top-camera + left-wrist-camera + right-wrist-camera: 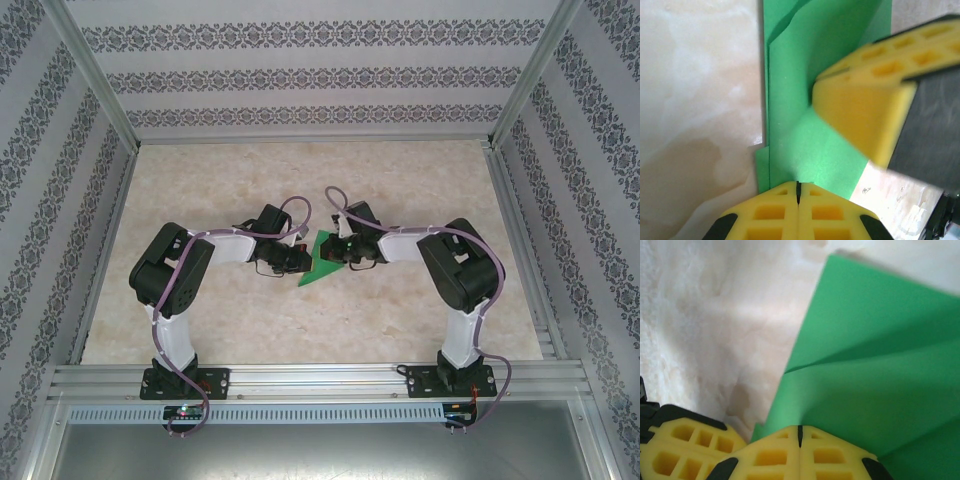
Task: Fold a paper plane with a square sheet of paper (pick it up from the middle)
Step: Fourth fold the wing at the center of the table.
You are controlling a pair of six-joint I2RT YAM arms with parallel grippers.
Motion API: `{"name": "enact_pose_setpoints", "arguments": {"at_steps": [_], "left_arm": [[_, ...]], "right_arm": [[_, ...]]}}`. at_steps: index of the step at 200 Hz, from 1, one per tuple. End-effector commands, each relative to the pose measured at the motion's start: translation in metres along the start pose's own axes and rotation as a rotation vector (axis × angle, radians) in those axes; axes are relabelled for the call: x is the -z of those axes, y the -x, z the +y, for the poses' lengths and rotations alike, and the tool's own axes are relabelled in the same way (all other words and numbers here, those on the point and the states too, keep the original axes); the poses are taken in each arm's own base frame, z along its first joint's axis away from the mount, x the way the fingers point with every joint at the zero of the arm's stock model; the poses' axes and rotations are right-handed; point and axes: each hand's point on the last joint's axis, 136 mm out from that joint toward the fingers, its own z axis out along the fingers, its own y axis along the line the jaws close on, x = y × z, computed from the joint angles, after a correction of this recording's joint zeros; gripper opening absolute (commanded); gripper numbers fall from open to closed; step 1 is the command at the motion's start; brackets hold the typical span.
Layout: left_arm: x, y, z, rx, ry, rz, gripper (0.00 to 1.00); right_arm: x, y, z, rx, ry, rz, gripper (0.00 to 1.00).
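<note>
Centrally, left fingers (770, 215) and right fingers (770, 457) both tightly shut, tips on green paper (316, 265) (creased, layered).

A pale beige, marble-patterned table (300, 170) fills the middle of the top view, mottled with faint brownish veins. White wall panels with grey floral stripes (310, 60) close it in at the top, left and right of the frame. Silver aluminium posts (93, 75) slant from the table's far corners toward the upper corners. Along the lower part runs a ribbed silver aluminium rail (320, 378), below it a pale slotted strip (320, 412), and at the very bottom a flat grey panel (320, 455).
</note>
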Motion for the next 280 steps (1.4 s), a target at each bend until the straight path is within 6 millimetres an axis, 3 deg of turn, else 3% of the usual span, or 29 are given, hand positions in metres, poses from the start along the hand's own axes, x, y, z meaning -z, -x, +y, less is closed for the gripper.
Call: {"name": "enact_pose_setpoints", "arguments": {"at_steps": [1, 48, 77, 103, 137, 155, 182, 220, 265, 280], "left_arm": [[-0.008, -0.074, 0.061, 0.131, 0.217, 0.21, 0.0], [-0.009, -0.073, 0.06, 0.128, 0.207, 0.211, 0.0], [-0.01, -0.072, 0.059, 0.127, 0.205, 0.212, 0.0], [-0.01, -0.07, 0.059, 0.127, 0.206, 0.21, 0.0], [-0.011, -0.07, 0.059, 0.133, 0.206, 0.211, 0.0], [-0.011, -0.07, 0.059, 0.132, 0.207, 0.212, 0.0], [-0.01, -0.071, 0.06, 0.135, 0.21, 0.212, 0.0], [-0.01, -0.072, 0.06, 0.135, 0.208, 0.212, 0.0], [-0.01, -0.075, 0.06, 0.135, 0.206, 0.215, 0.0], [-0.01, -0.074, 0.06, 0.133, 0.203, 0.212, 0.0]], "right_arm": [[0.01, 0.026, -0.04, -0.051, -0.091, -0.069, 0.03], [0.03, 0.075, -0.066, -0.1, -0.136, -0.173, 0.04], [0.061, 0.092, -0.043, -0.071, -0.093, -0.239, 0.04], [0.064, 0.073, -0.01, -0.027, -0.015, -0.191, 0.05], [0.034, 0.038, 0.025, -0.009, 0.071, -0.077, 0.05], [0.017, 0.03, 0.029, -0.015, 0.079, -0.039, 0.05], [0.002, 0.023, 0.015, -0.046, 0.071, -0.008, 0.05], [0.0, 0.026, -0.026, -0.1, 0.01, -0.014, 0.05], [0.023, 0.062, -0.086, -0.191, -0.099, -0.129, 0.04], [0.032, 0.077, -0.088, -0.207, -0.089, -0.159, 0.04]]}}
